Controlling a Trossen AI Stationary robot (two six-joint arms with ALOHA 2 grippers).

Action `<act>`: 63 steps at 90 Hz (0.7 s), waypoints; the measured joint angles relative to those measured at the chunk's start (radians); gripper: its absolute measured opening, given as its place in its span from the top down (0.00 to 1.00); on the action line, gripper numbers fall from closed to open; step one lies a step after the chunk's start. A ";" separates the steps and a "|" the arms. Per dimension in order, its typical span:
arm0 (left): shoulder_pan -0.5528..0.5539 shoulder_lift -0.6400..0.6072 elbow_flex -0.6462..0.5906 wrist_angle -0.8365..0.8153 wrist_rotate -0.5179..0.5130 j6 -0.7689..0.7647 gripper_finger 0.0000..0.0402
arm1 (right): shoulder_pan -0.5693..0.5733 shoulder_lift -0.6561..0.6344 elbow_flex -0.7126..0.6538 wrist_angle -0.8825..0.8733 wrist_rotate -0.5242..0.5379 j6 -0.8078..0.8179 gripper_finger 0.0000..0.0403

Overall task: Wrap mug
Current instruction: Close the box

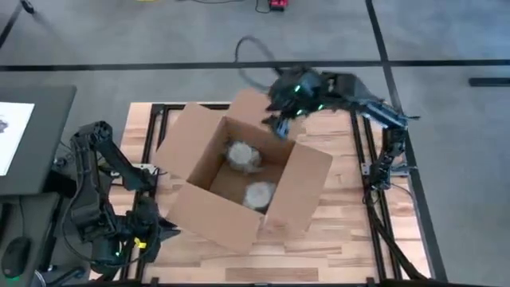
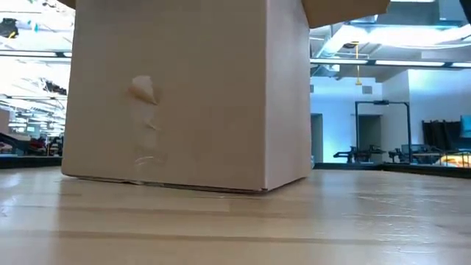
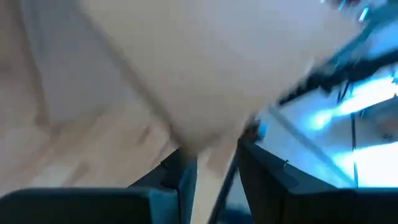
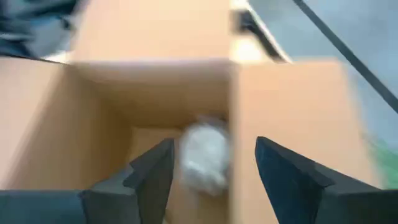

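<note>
An open cardboard box stands on the table's middle, flaps spread. Inside lie two white paper-wrapped bundles; no bare mug shows. My right gripper hovers open above the box's far flap; in its wrist view its fingers frame one bundle far below. My left gripper sits low at the near left, open, its fingers just short of the box's corner. In the low view the box's outer walls show.
A black frame rail runs along the table's right side and another along the left. A dark desk with a white sheet stands beyond the left edge. Bare wood lies near the right front.
</note>
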 joint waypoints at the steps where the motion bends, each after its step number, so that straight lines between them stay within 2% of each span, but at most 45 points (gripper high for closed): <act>1: 0.001 0.000 0.000 -0.002 -0.009 0.000 0.76 | -0.011 0.000 0.000 -0.007 0.001 -0.003 0.50; 22: 0.059 0.000 0.000 -0.059 -0.074 -0.030 0.76 | -0.254 0.037 -0.032 -0.191 0.024 -0.080 0.56; 39: 0.131 -0.001 0.000 -0.064 -0.082 -0.038 0.76 | -0.454 0.037 -0.156 -0.185 0.024 -0.136 0.63; 52: 0.193 -0.001 0.000 -0.066 -0.083 -0.022 0.76 | -0.557 0.034 -0.221 -0.174 -0.067 -0.142 0.68; 63: 0.234 -0.001 0.000 -0.070 -0.087 -0.013 0.76 | -0.583 0.035 -0.293 -0.173 -0.126 -0.181 0.69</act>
